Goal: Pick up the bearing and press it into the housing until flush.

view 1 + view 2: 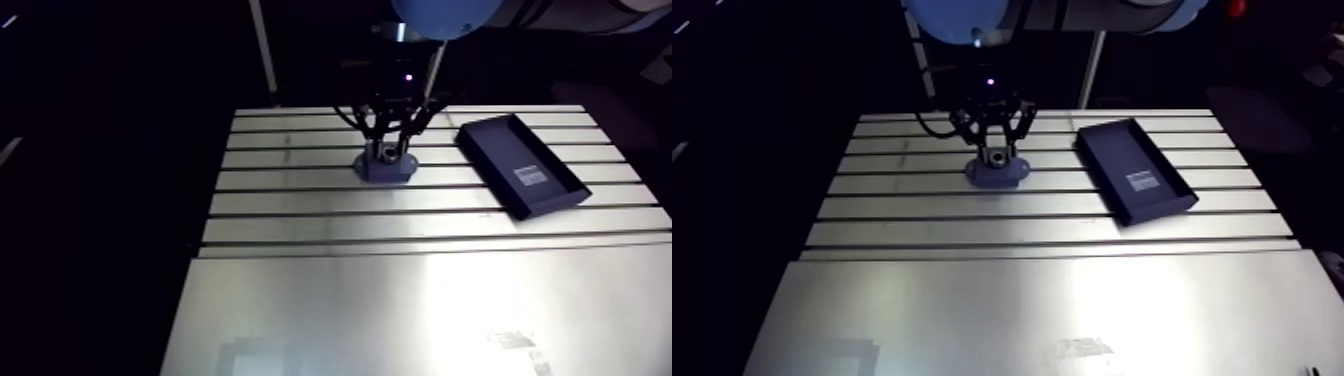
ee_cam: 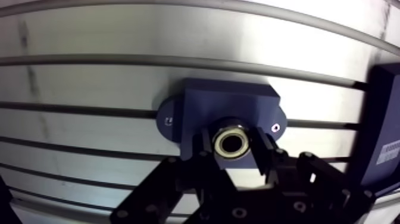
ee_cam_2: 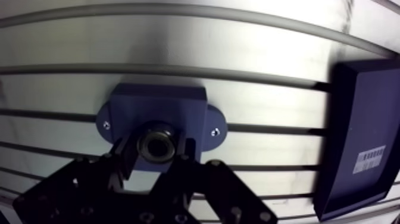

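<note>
The gripper (image 3: 156, 149) clasps the silver bearing (image 2: 230, 143) between its two black fingers, directly over the dark blue housing (image 2: 226, 104). I cannot tell how deep it sits. Beyond, on the slotted table (image 2: 89, 83), a dark tray (image 1: 505, 150) lies apart.

Housing (image 2: 229, 104): dk-blue block on an oval flange, flat on counter (image 1: 420, 300), bore facing up. Flange ears stick out at 3 & 9 o'clock of the block, w/ one small screw hole each. In arm view it lies in counter's far half, approx 12 o'clock from ctr.

Bearing (image 2: 231, 143): small silver metal ring w/ dark bore, axis vertical, at housing's top by the bore. Jaws pinch it, touching at its 3 & 9 o'clock. Seated flush or just above: can't tell.
</note>
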You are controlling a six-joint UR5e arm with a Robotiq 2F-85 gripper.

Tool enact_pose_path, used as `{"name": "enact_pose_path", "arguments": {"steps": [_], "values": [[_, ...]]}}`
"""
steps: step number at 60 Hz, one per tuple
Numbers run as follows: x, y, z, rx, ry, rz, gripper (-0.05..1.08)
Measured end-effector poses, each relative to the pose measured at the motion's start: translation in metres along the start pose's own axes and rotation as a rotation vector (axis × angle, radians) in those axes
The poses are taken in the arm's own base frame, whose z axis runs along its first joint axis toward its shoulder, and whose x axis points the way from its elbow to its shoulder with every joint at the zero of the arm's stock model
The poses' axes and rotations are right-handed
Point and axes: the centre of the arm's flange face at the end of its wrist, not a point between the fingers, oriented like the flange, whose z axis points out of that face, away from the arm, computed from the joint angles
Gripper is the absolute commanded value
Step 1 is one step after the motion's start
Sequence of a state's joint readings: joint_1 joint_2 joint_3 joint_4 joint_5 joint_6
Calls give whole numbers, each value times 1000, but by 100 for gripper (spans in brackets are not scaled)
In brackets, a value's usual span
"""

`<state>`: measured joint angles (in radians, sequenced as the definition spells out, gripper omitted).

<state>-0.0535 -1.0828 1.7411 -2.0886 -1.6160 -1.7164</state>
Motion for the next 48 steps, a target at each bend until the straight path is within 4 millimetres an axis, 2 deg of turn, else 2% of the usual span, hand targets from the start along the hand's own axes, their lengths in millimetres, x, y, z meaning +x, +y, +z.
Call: {"name": "enact_pose_path", "arguments": {"steps": [48], "values": [[0,-1,0,-2,-1,-8,68]]}}
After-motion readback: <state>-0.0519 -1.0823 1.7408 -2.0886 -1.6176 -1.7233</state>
